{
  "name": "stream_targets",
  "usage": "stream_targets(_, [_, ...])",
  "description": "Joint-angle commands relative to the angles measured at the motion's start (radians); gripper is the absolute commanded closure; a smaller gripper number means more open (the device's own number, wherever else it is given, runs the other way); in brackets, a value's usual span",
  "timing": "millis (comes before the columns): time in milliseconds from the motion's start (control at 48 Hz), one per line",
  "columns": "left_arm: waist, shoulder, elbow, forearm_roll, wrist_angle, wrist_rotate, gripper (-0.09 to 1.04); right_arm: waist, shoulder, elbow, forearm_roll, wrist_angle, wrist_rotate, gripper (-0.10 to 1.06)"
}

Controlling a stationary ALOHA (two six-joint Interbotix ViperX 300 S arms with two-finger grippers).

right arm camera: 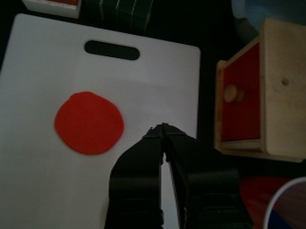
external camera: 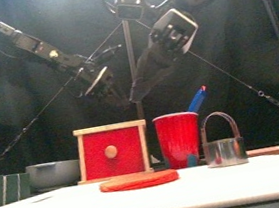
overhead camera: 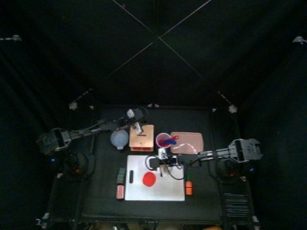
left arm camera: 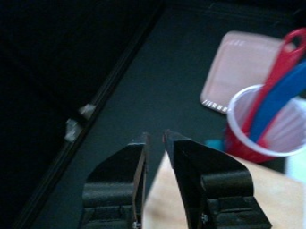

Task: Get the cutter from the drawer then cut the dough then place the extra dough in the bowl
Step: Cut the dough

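Evidently the white cutting board [overhead camera: 168,189] carries the work; the wooden box [external camera: 114,151] stands behind it with its drawer closed, the flat red dough [external camera: 138,180] lies near the board's middle, and the cutter [external camera: 224,150] stands upright to the dough's right, apart from it. Judged step: take the cutter by its wire handle, hold it level, centre it over the disc, press straight down. Right gripper [right arm camera: 160,132] hangs above the board between dough and box, jaws closed together, empty; left gripper [left arm camera: 157,139] is raised behind the box, jaws all but closed, holding nothing.

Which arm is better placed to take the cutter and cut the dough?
Right. The right gripper hovers over the white board that holds the cutter and dough; the left gripper is back by the red cup.
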Motion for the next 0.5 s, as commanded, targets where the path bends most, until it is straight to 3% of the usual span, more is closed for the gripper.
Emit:
stream_targets(21, [-0.086, -0.044, 0.067, -0.011, -0.155, 0.002, 0.29, -0.002, -0.086, 0.038, 0.035, 0.017, 0.0, 0.8])
stream_targets(146, [-0.187, -0.063, 0.153, 0.0, -0.344, 0.012, 0.29, 0.0, -0.126, 0.087, 0.084, 0.063, -0.003, 0.78])
stream_targets(271, [-0.252, -0.06, 0.221, 0.005, -0.486, 0.008, 0.29, 0.002, -0.163, 0.106, 0.091, 0.126, -0.003, 0.71])
stream_targets(500, [-0.333, -0.06, 0.27, -0.055, -0.505, 0.011, 0.29, 0.002, -0.215, 0.126, 0.089, 0.206, -0.005, 0.36])
